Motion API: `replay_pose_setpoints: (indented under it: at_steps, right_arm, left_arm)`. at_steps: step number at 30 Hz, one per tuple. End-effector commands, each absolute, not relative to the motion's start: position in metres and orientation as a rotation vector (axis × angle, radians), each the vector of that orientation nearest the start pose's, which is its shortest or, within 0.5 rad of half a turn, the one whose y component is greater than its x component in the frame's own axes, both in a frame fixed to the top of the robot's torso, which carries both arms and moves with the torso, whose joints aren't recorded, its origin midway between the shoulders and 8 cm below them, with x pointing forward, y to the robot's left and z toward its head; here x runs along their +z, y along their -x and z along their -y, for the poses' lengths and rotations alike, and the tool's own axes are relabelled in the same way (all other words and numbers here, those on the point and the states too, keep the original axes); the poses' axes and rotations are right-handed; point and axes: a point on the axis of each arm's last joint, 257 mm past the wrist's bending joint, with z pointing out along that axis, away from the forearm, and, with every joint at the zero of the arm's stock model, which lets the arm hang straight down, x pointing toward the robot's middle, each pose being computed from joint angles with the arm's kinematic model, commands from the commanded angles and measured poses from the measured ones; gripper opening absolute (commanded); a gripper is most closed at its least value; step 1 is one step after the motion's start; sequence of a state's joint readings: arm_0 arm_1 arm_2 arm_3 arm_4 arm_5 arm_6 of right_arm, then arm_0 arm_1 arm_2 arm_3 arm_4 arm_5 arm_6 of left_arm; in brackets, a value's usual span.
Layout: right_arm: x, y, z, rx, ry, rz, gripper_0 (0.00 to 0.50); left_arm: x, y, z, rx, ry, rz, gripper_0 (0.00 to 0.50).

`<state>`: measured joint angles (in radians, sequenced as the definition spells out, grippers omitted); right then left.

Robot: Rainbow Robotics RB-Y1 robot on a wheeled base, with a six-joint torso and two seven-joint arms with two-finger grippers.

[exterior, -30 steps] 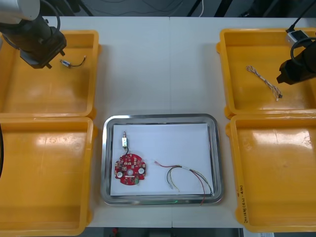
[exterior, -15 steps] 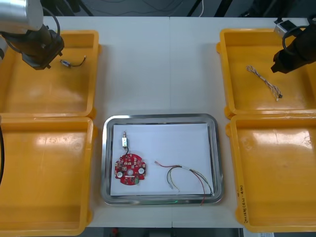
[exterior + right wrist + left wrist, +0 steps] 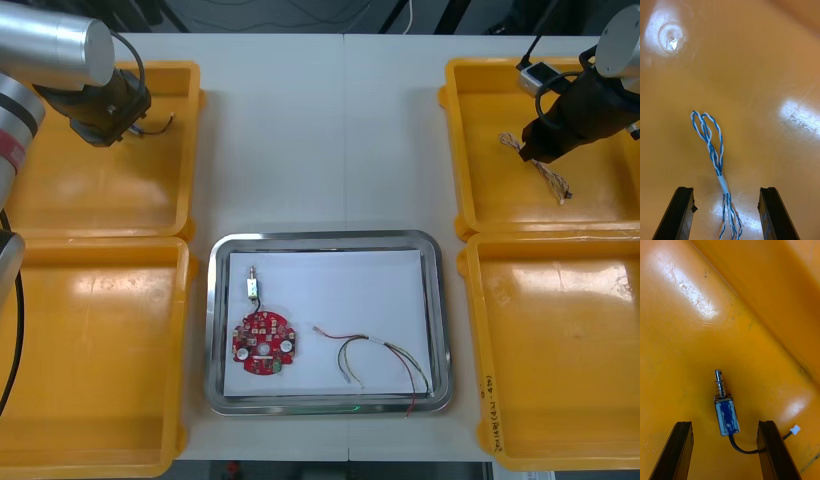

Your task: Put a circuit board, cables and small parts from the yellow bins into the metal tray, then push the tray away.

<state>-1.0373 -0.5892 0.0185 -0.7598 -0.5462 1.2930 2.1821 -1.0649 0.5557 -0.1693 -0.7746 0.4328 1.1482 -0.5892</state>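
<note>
Cable first: the twisted blue and white cable (image 3: 713, 150) lies flat on the floor of the far right bin (image 3: 458, 130). Your right claw (image 3: 726, 189) hangs directly over it, fingers spread wide and holding nothing. The cable runs lengthwise along the gap between them, so you're lined up.

Expect it to be feather-light and limp. It is thin strands wound together, looped at one end and frayed into loose tails at the other. Go for the white sleeve (image 3: 723, 183), where the strands are bundled. Pinch a loop or a tail and I'd guess the rest flops or slips free. The bin floor is glossy, smooth plastic, so a glancing touch may just skate the cable sideways.

Over in the far left bin (image 3: 192, 150), your left claw (image 3: 725, 423) is just as wide open and just as empty. It is poised above the small metal part (image 3: 724, 408), which has a blue body and a shiny plunger with a spring round it. A black lead (image 3: 741, 448) curls off it to a white plug (image 3: 795, 429). That one is rigid and probably denser. Close across the blue body, not the round plunger, and let the lead trail.

Between the bins, the tray (image 3: 325, 237) has a bright steel rim and a white inside. It already holds a round red board (image 3: 263, 343), a second metal part (image 3: 253, 287) and a multicoloured cable (image 3: 375, 360).
</note>
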Motion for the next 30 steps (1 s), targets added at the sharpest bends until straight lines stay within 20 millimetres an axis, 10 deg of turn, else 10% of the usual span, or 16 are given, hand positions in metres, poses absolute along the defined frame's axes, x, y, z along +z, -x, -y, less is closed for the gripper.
replay_pose_setpoints:
  at_steps: [1,19,21,24,30]
  right_arm:
    - [-0.141,-0.652,0.338,-0.211,0.796,-2.406,0.5]
    - [-0.155,-0.663,0.346,-0.203,0.826,-2.375,0.5]
    - [-0.159,-0.663,0.345,-0.193,0.816,-2.38,0.5]
    - [-0.161,-0.663,0.343,-0.184,0.808,-2.385,0.5]
    - [-0.164,-0.662,0.338,-0.17,0.802,-2.389,0.5]
  left_arm:
    - [-0.131,-0.686,-0.319,-0.203,0.94,-2.2,0.5]
    - [-0.151,-0.689,-0.327,-0.143,0.92,-2.198,0.5]
    - [-0.151,-0.688,-0.327,-0.142,0.919,-2.2,0.418]
    - [-0.151,-0.688,-0.327,-0.142,0.916,-2.201,0.0]
    - [-0.152,-0.687,-0.328,-0.137,0.913,-2.211,0.0]
